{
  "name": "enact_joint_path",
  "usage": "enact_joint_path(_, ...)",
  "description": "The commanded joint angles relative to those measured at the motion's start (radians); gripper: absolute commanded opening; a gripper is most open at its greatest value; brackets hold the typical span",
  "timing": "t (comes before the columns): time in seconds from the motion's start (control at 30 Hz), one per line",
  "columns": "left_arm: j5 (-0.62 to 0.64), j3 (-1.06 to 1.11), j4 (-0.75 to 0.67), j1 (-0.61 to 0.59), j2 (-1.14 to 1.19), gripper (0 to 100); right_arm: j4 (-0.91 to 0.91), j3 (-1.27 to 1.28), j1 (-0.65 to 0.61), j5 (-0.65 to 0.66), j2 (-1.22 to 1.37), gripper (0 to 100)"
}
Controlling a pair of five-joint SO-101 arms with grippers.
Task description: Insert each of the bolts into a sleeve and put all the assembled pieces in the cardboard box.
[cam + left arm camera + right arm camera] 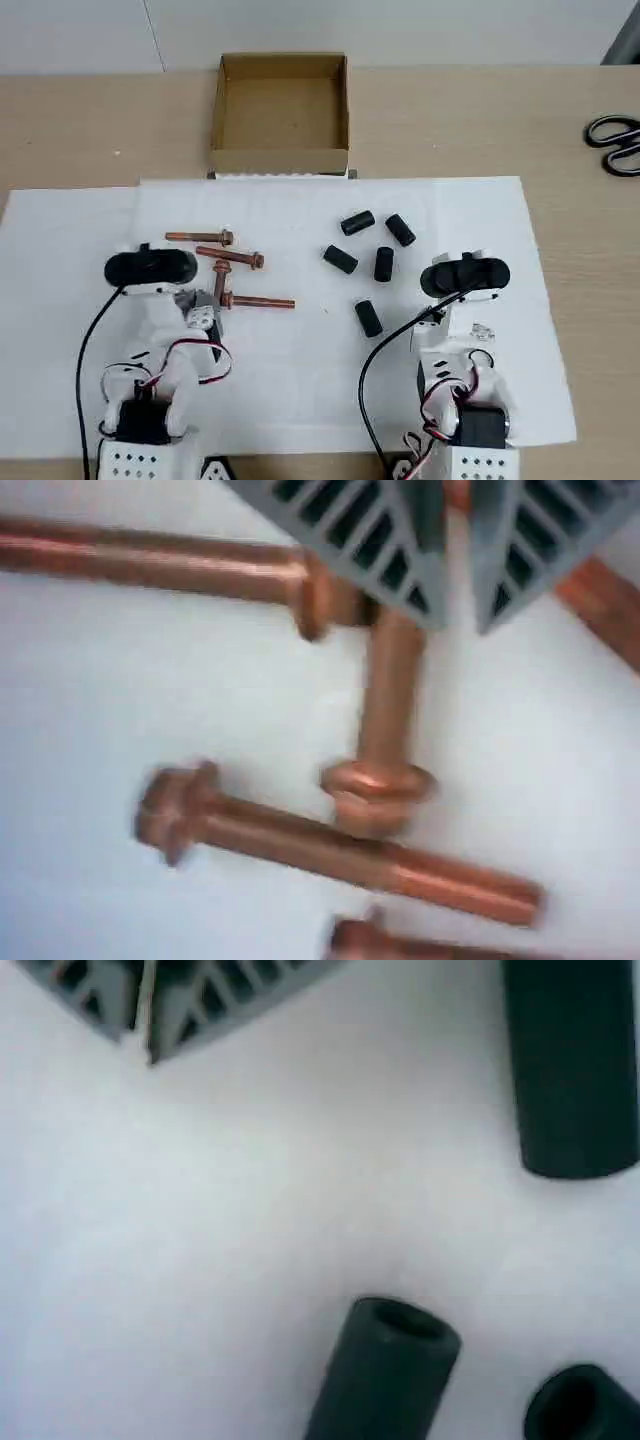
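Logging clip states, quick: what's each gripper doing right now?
Left gripper: low over the bolts; open, not gripping one.
Right gripper: shut, holding nothing.

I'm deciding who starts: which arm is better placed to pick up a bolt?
Left. The left gripper is directly at the copper bolts, over one's shank; the right gripper is over the black sleeves, apart from them.
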Motion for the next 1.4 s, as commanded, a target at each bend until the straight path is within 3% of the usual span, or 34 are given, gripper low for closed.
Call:
enact_joint_path(0.0, -0.051, -0.091, -0.063, -0.049, -0.002, 1, -0.033, -0.031, 0.012, 0.000, -0.015, 0.3)
enact_joint_path(0.13, -0.051, -0.173, -0.029, -0.061, 0.005, 1, -0.035, -0.127, 0.012, -0.064, -0.012, 0.3)
enact_joint_path(0.3, -0.054, -0.317, 0.158, -0.061, 0.017, 1, 0.067, -0.258, 0.007, -0.104, -0.010, 0.3)
enact_joint_path(0.5, -0.049, -0.558, 0.295, -0.061, 0.239, 1, 0.099, -0.370, 0.012, -0.077, 0.077, 0.3)
enact_joint_path(0.87, -0.049, -0.995, 0.384, -0.061, 0.730, 1, 0.105, -0.793, 0.005, -0.239, 0.602, 0.3)
enact_joint_path(1.17, -0.058, -1.078, 0.416, -0.063, 1.042, 1, 0.101, -0.942, 0.008, -0.244, 0.961, 0.3)
enact_joint_path(1.37, -0.172, -1.129, 0.437, -0.069, 1.286, 1, 0.116, -1.005, 0.010, -0.241, 1.199, 0.3)
